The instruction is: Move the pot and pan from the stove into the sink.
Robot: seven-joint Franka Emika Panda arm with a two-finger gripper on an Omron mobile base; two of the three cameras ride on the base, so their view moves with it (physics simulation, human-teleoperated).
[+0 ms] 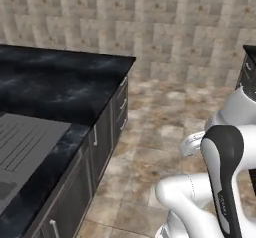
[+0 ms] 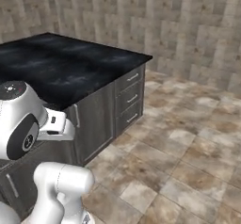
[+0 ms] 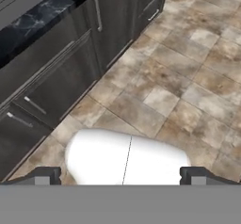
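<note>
1. Stone-patterned tiles cover the back wall (image 1: 165, 27) and brown mottled tiles cover the floor (image 2: 188, 157) of this simulated kitchen.
2. Black marbled counter (image 1: 55, 87) fills the left of the left base view and ends in a square corner near the wall; the right base view shows the same slab from the other side.
3. Set into that counter at the lower left of the left base view is the sink (image 1: 22, 147), seen as a grey metal surface with ribbed draining lines; its corner also shows at the top left of the hand view.
4. Dark grey cabinets (image 2: 101, 119) stand under the counter, with a stack of three drawers (image 2: 129, 96) at the end and slim silver handles on the doors.
5. At the right edge of the left base view a dark unit (image 1: 248, 67) with a pale handle stands partly behind the arm; what it is cannot be told.
6. The gripper (image 3: 123, 175) points down over bare floor just in front of the cabinet doors, its two dark fingertips (image 3: 44, 176) set wide apart with nothing between them.
</note>
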